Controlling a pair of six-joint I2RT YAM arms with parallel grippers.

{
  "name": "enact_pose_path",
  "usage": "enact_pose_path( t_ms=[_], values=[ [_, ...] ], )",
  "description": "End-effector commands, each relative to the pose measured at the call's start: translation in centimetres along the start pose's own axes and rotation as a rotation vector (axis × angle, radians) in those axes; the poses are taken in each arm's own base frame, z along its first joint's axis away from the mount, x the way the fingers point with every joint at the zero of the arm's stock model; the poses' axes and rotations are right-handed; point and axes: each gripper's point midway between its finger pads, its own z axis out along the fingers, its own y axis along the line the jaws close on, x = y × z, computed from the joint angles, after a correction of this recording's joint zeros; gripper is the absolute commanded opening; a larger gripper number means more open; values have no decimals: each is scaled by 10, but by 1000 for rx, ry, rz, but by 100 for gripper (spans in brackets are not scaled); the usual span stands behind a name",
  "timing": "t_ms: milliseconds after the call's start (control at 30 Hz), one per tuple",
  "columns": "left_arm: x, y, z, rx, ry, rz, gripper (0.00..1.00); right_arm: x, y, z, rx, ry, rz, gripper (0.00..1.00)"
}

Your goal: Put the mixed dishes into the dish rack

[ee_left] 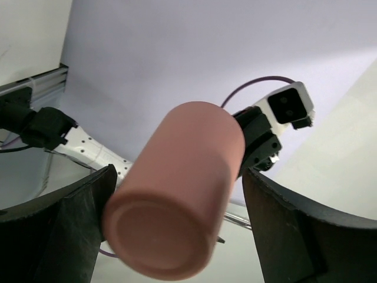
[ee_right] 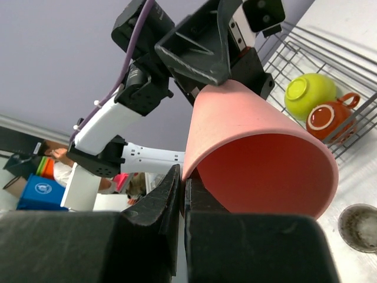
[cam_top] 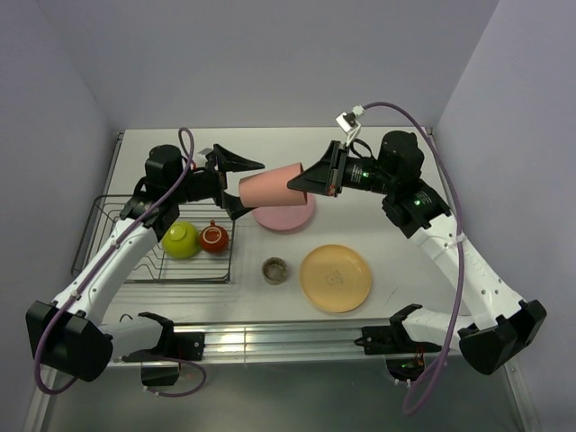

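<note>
**A:** where's the salmon-pink cup (cam_top: pixel 274 184) at?

**B:** In the air above the pink plate (cam_top: pixel 290 217), mid tabletop (cam_top: pixel 270 144) toward the far edge. My right pincer (cam_top: pixel 301 184) is clenched on its rim, 1 finger inside. My left pincer (cam_top: pixel 245 189) is spread wide, 2 fingers (ee_left: pixel 76 230) flanking the cup's base. The lime-green bowl (cam_top: pixel 180 239) sits in the dish rack (cam_top: pixel 153 270) by the left edge.

Salmon-pink cup (ee_left: pixel 177 194), base toward camera, lying sideways inside parted left pincer (ee_left: pixel 177 203)
</note>
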Motion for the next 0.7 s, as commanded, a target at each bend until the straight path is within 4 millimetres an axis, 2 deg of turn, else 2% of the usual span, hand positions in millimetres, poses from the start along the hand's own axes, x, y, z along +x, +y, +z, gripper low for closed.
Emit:
enact_pose_path(
  t_ms=[0, 300, 333, 467, 500, 533, 567, 600, 633, 667],
  values=[
    [18, -20, -8, 87, 47, 27, 93, -4, 16, 2, -73, -18, -42, 0],
    [31, -30, -17, 148, 77, 49, 92, 0, 6, 6, -70, -7, -7, 0],
    [31, -31, -18, 151, 77, 44, 92, -3, 10, 6, -88, -15, -22, 0],
    [31, -29, -19, 157, 77, 48, 79, -1, 8, 8, -99, -7, -7, 0],
    [31, -29, -19, 161, 77, 50, 60, -1, 8, 8, -100, -7, -5, 0],
    [31, -29, -19, 167, 75, 48, 48, 0, 8, 8, -102, -5, -5, 0],
    [31, -29, -20, 175, 69, 50, 18, 0, 8, 8, -101, -4, -3, 0],
    [28, -25, -20, 171, 62, 42, 0, 0, 8, 8, -100, -3, -3, 0],
    [24, -19, -20, 154, 47, 37, 0, 0, 6, 8, -90, 0, 2, 25],
    [20, -15, -21, 140, 26, 43, 0, -1, -5, 9, -21, -4, 16, 49]
  ],
)
